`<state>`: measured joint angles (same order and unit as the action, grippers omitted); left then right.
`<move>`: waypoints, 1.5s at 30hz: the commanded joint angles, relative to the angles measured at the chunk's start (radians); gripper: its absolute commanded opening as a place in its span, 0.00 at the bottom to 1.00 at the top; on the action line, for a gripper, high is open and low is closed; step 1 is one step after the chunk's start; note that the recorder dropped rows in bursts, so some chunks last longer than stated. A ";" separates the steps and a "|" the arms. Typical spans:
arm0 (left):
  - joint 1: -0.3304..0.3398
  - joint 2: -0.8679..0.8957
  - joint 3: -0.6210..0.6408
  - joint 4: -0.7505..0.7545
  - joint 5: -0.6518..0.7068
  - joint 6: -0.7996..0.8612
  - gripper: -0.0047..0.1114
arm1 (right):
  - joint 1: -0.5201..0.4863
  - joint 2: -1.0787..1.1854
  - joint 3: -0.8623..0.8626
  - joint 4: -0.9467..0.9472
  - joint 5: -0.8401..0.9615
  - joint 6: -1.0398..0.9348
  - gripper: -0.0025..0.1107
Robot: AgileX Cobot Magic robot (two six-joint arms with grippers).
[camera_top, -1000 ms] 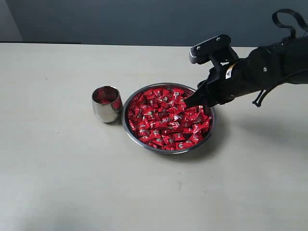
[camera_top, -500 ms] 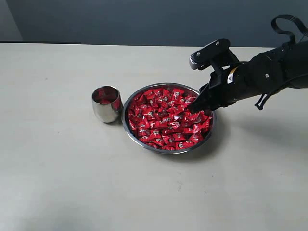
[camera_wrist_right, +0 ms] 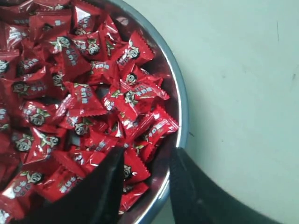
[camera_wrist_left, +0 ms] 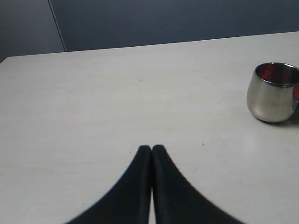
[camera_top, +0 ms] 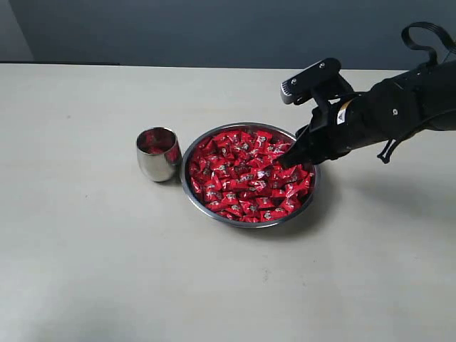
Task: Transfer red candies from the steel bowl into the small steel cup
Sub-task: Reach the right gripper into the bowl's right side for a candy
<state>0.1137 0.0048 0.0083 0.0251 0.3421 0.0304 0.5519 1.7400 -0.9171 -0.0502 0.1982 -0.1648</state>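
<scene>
Though red shows inside the small steel cup (camera_top: 157, 158), which stands just beside the steel bowl (camera_top: 251, 225) on the surface (camera_top: 107, 271), I cannot tell how many sweets that is. The bowl is heaped with red candies (camera_top: 242, 178), far too many to count, so I judge nearly all the job is left. I count one bowl and one cup; my right end effector (camera_top: 283, 159) hangs low over the bowl's side away from the cup, jaws partly open with nothing visibly gripped, and my left end effector (camera_wrist_left: 152, 148) is closed and empty, apart from the cup.
</scene>
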 commanded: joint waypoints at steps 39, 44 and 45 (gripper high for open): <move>-0.005 -0.005 -0.008 0.002 -0.005 -0.001 0.04 | -0.004 0.019 0.002 0.422 0.080 -0.496 0.40; -0.005 -0.005 -0.008 0.002 -0.005 -0.001 0.04 | -0.005 0.068 -0.013 0.414 0.068 -0.496 0.40; -0.005 -0.005 -0.008 0.002 -0.005 -0.001 0.04 | -0.005 0.079 -0.018 0.414 0.068 -0.497 0.40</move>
<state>0.1137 0.0048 0.0083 0.0251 0.3421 0.0304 0.5519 1.7899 -0.9212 0.3690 0.2774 -0.6554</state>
